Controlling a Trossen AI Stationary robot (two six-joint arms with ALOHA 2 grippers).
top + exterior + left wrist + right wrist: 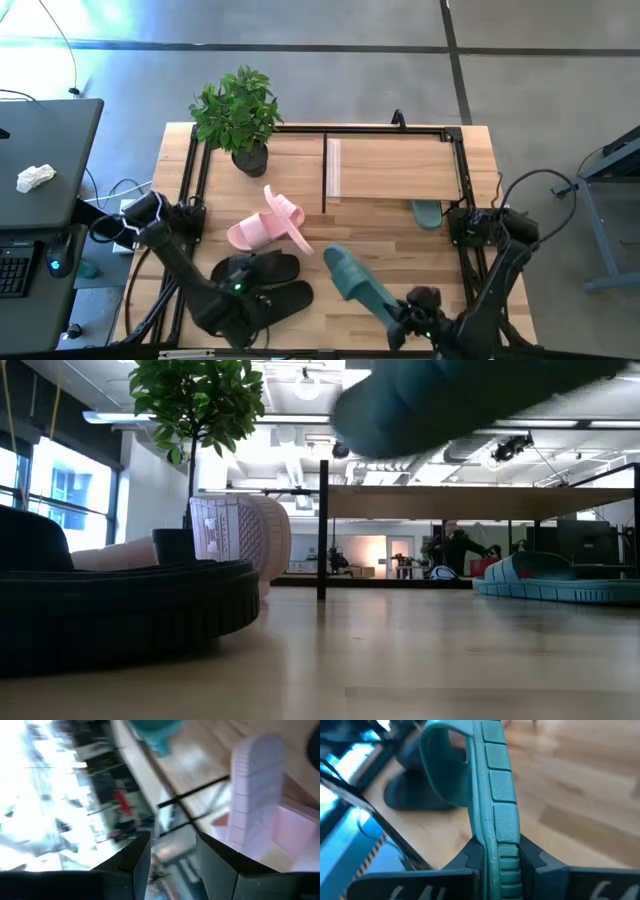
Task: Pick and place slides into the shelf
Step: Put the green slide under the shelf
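Six slides showed in all, two of each colour. The pale pink pair (pixel 268 224) lay near the middle of the wooden table (pixel 395 250), one sandal flat and the other propped on edge against it. The black pair (pixel 262 283) sat side by side at the table's front edge, toward the left. One dark green slide (pixel 427 212) rested flat on the table under the front edge of the shelf (pixel 395 168), which stood at the back right of the table with its light plank top bare. The other green slide (pixel 356 279) was raised above the table's front edge, right of centre, clamped on edge between the fingers of the right gripper (pixel 496 854), whose jaws pressed against both sides of its sole. The left gripper (pixel 172 851) was at the front left, just over the black pair, its fingers spread with nothing between them; its wrist view looked past them toward the upright pink sandal and the shelf's thin black frame. A potted plant (pixel 240 118) stood at the back of the table, just left of the shelf. Beside the table's left edge was a dark desk (pixel 45 160) carrying a crumpled white object (pixel 36 177). In the low view the black pair filled the left foreground and a person showed far off in the room behind.
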